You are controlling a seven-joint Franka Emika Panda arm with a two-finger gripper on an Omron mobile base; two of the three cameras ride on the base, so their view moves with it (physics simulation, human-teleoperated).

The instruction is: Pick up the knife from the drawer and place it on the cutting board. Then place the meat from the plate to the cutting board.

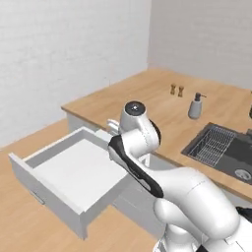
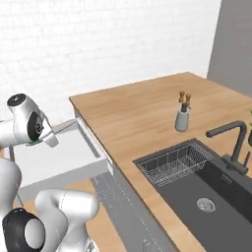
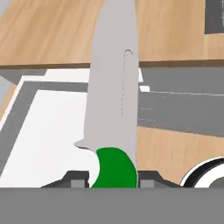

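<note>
The wooden counter (image 1: 147,98) runs beyond the claw, and the right base view adds what lies farther along it: the dark sink (image 2: 206,197) with a wire rack (image 2: 174,165) and a black tap (image 2: 231,140). Both base views show a grey soap dispenser (image 1: 195,107) and two small brown shakers (image 1: 176,89) standing on the counter.

The drawer (image 1: 74,179) stands pulled open below the claw, its pale floor bare in the left base view.

The knife (image 3: 114,100) hangs above the open drawer, held in the claw (image 3: 113,177), whose fingers are pinched on the green handle. In the hand view the blade's long axis runs straight away from the claw, tip pointing toward the counter's edge, handle end nearest the fingers. In the right base view just a sliver of green shows beside the wrist; the left base view hides the knife behind the arm.
</note>
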